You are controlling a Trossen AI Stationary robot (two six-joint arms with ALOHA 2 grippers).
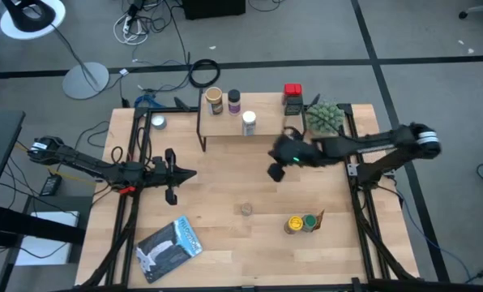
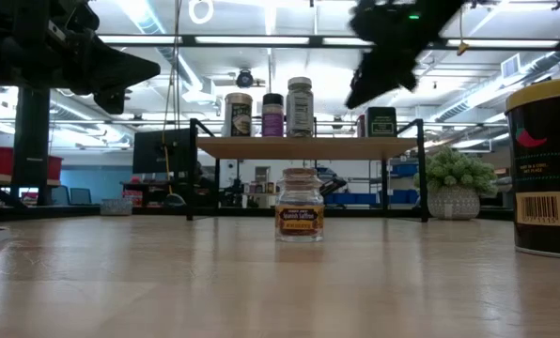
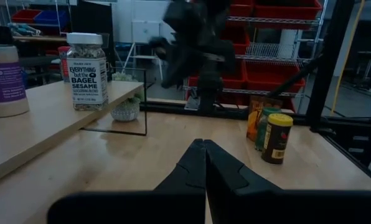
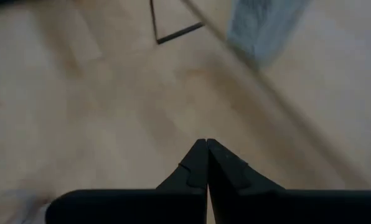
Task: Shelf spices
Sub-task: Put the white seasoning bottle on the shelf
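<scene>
- A silver pouch is lying lower left; a green plant is sitting upper right beside the shelf.
- The right gripper is hanging closed and empty at centre; the left gripper is resting closed, empty, centre-left.

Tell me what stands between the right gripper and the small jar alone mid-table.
Nothing visible does. The right gripper, shut and empty, hangs above bare table in front of the shelf; the small jar stands alone, apart from the yellow- and green-lidded jars.
</scene>
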